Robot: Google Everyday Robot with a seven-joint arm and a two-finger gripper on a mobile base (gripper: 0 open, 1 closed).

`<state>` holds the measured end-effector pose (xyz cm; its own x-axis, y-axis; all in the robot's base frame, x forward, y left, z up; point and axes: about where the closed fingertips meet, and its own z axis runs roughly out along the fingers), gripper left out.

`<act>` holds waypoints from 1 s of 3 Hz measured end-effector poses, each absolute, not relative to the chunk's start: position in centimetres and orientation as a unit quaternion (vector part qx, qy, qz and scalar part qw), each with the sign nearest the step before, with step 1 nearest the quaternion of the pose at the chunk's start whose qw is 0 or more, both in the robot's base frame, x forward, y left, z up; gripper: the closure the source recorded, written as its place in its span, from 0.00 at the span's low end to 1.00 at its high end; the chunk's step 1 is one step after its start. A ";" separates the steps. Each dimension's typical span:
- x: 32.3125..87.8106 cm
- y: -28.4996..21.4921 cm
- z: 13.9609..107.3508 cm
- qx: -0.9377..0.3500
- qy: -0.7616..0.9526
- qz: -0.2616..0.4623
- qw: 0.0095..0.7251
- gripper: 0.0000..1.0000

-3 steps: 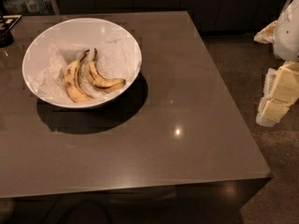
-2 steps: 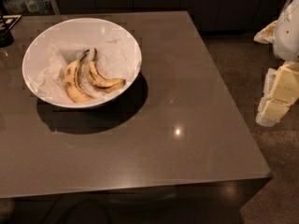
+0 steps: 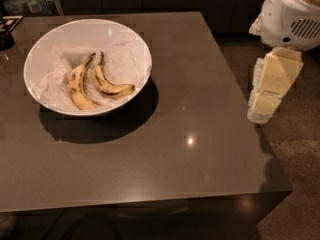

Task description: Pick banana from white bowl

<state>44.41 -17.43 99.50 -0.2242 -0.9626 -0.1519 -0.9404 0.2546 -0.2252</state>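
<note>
The white bowl (image 3: 125, 44) stands on the far left part of the dark table and is lined with crumpled white paper. Two bananas lie in it side by side. The banana (image 3: 109, 86) is the right-hand one: slim, strongly curved, dark-streaked, with its long stem pointing away. The thicker, paler banana (image 3: 77, 88) lies just left of it. My gripper is in view. It and my arm's white segment (image 3: 272, 81) show, off the table's right edge and far from the bowl.
The dark table (image 3: 200, 134) runs to a right edge near my arm and a front edge near the bottom. A dark object (image 3: 6, 34) sits at the far left edge. Speckled floor (image 3: 300, 174) lies to the right.
My arm has moved left, closer to the table's right edge, and more of its white upper part shows. The bowl and both bananas have not moved.
</note>
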 end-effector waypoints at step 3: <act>49.0 -6.7 99.8 -0.658 0.734 -0.042 0.165 0.00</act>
<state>49.05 -6.71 99.80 -0.0806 -0.9790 -0.1873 -0.9516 0.1315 -0.2777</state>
